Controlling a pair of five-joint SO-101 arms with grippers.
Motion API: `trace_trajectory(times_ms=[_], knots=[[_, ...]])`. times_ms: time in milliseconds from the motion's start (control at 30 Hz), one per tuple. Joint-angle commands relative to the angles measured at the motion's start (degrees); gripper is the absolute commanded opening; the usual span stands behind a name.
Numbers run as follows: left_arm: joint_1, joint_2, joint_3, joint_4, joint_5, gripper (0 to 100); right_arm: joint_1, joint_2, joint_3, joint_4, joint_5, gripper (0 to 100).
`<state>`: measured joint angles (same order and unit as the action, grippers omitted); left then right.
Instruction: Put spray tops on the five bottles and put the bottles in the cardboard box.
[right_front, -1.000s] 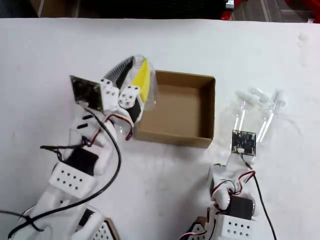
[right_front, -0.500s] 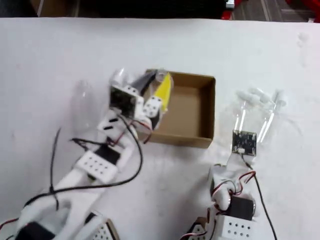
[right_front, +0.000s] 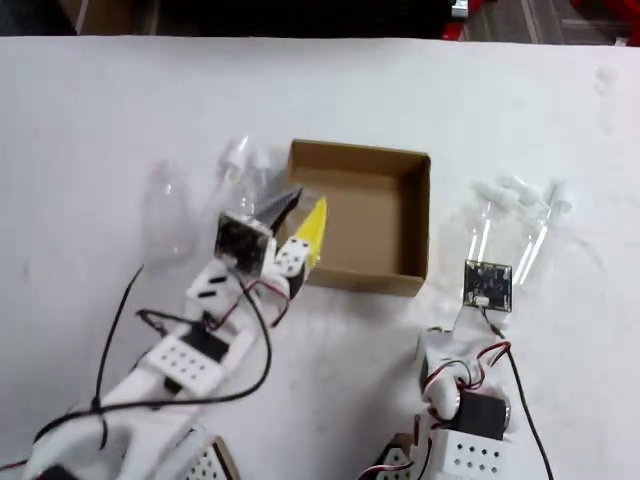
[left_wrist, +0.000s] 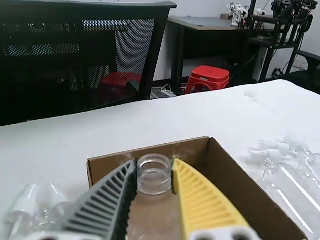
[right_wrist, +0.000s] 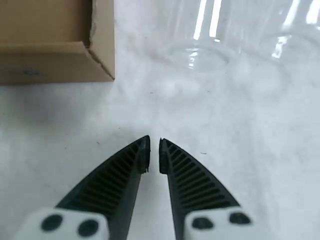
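- The clear plastic bottle (left_wrist: 154, 181) is sitting by its neck between the ribbed grey and yellow fingers (left_wrist: 205, 205) of the left gripper (left_wrist: 154, 164), which are clamping it. Its mouth is showing open, with no spray top on it.
- The brown cardboard box (right_front: 350, 272) is lying right below the fingertips, with its far wall ahead of them. A release here is likely sending the bottle in uncapped, which would be skipping a step of the task.
- The neck is smooth and round, so the bottle could be twisting or sliding in the grip. It could also be catching on the box wall and tipping outside.
- Some small white spray tops (left_wrist: 270, 150) are lying well off to the yellow finger's side, past the box, and others close by on the grey finger's side.
- More clear bottles (left_wrist: 30, 207) are resting close on the grey finger's side, where a swing of the arm could be knocking them over.
- The right gripper (right_wrist: 154, 149) is hanging over bare table with its dark fingers nearly together, holding nothing. The transparent bottles (right_wrist: 205, 35) are lying ahead of its tips, and pushing forward this narrow would be shoving them away.
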<state>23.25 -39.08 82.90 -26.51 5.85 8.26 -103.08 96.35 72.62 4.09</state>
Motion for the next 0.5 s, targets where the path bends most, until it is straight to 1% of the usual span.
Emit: trace_trajectory(times_ms=[0,133,200,467], knots=[[-0.22,-8.84,3.16,1.67,-0.70,2,0.31,-0.22,0.53,0.13,-0.53,1.7],[-0.66,-12.26,1.76,12.57,-0.70,2,0.40,-0.22,0.53,0.13,-0.53,1.7],[-1.54,-13.67,0.79,16.62,-0.70,2,0.40,-0.22,0.53,0.13,-0.53,1.7],[-1.89,-19.56,-0.26,26.81,-0.70,2,0.48,-0.22,0.53,0.13,-0.62,1.7]])
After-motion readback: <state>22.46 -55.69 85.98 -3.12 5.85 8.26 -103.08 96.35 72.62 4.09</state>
